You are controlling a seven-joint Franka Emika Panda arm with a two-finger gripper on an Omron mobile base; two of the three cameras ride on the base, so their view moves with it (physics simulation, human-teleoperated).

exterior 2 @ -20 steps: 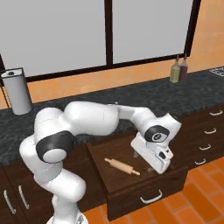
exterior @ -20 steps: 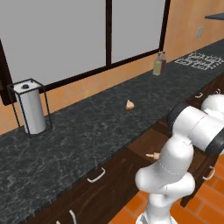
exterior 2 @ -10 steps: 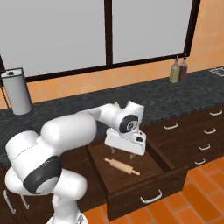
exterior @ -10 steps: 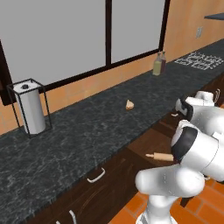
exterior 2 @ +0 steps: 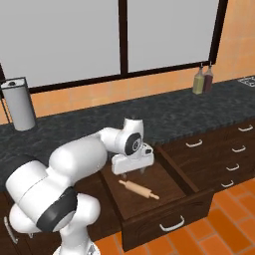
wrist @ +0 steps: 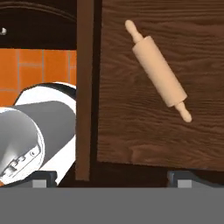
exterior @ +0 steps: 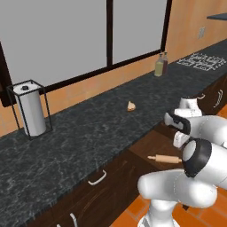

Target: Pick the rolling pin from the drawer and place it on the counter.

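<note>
Hand hangs w/ jaws spread wide, grasping nothing, over the back-left part of the open drawer. Rolling pin lies flat on the drawer floor just in front of the hand, diagonal, not touched; from the hand cam it sits off to one side, so hand isn't centred on it yet.

Risks, as I judge: dropping straight down would miss the pin or clip the drawer's side wall; pinching near a knob end could roll it away, since it's round.

Count: 1 rolling pin, 1 open drawer, 1 paper-towel roll, 2 bottles, 1 small tan wedge on the table.
</note>
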